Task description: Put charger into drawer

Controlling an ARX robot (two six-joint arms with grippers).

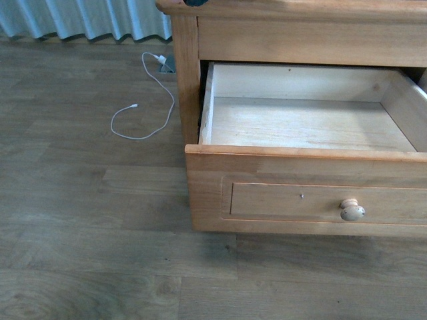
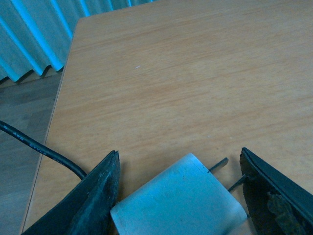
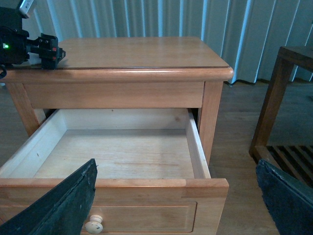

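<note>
My left gripper (image 2: 179,152) is hanging low over the table top (image 2: 195,73) with its fingers (image 2: 98,200) partly closed. It is pinching the charger. The charger (image 2: 178,200) is right between those two fingers. One finger is sitting against the white block.

The block is lying a bit crooked. Its two prongs (image 2: 218,165) are poking out toward the other finger and are reaching it. I think that finger may be pressing on the prongs, not the flat side. A black cord (image 2: 39,147) is running behind one finger. I cannot tell if it joins the charger.

My right gripper (image 3: 176,162) is spread wide and holding nothing. It is waiting out in front of the drawer (image 1: 307,127), well away from the charger. So my left arm (image 3: 29,46) is the near one, and I think the carrying is its job.

The drawer is pulled open under the table top and nothing is showing inside it. Its knob (image 1: 352,210) is facing me. So the charger is needing to go up, out over the front edge, then down. A white cable (image 1: 143,100) is lying on the floor. That one is not mine to take.
</note>
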